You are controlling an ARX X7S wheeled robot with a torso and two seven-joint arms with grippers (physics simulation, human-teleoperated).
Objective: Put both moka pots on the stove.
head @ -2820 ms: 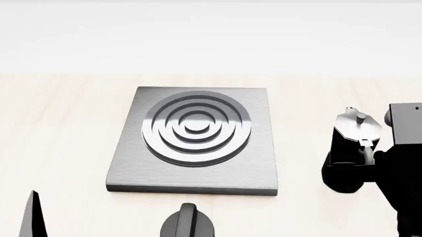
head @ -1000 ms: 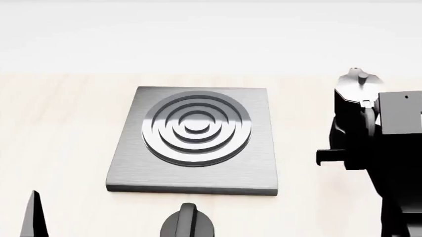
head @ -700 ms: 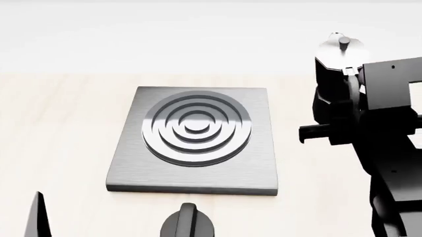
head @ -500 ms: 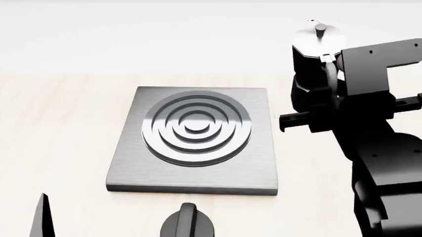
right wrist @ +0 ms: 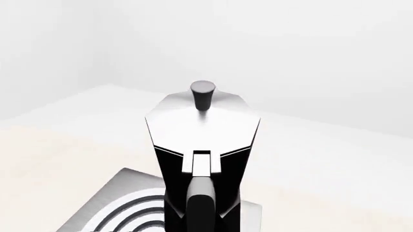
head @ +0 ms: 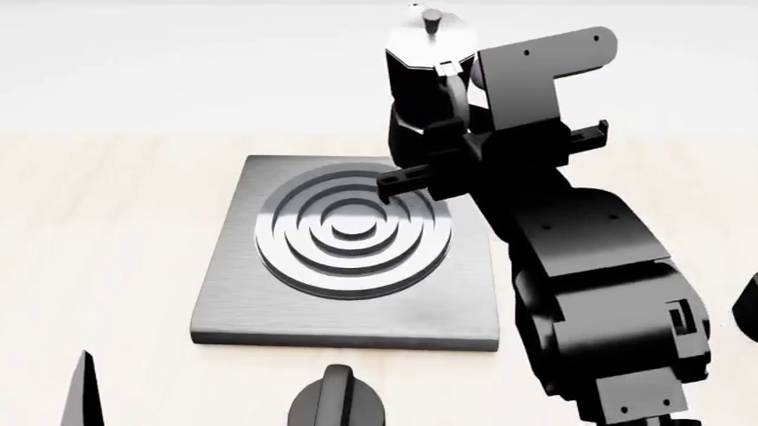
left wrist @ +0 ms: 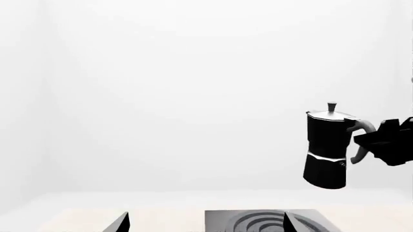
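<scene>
My right gripper [head: 448,124] is shut on the curved handle of one moka pot [head: 424,67] and holds it upright in the air over the far right part of the stove [head: 255,293]. The right wrist view shows the pot's silvery lid and knob [right wrist: 203,121] from behind its handle, with the stove [right wrist: 123,208] below. The left wrist view shows this pot [left wrist: 328,147] hanging well above the stove [left wrist: 258,220]. My left gripper [left wrist: 206,227] is open and empty, low at the near left; one finger [head: 83,395] shows in the head view. I cannot tell whether the second moka pot is partly in view at the right edge of the head view.
A black round dial knob [head: 337,404] sits on the pale wooden table [head: 106,222] just in front of the stove. My bulky right arm [head: 592,266] covers the table to the right of the stove. A dark shape [head: 748,306] shows at the right edge; I cannot tell what it is.
My right arm has lifted the moka pot off the table at the right and carried it up and to the left, over the stove's far right part. The left gripper has barely moved.
</scene>
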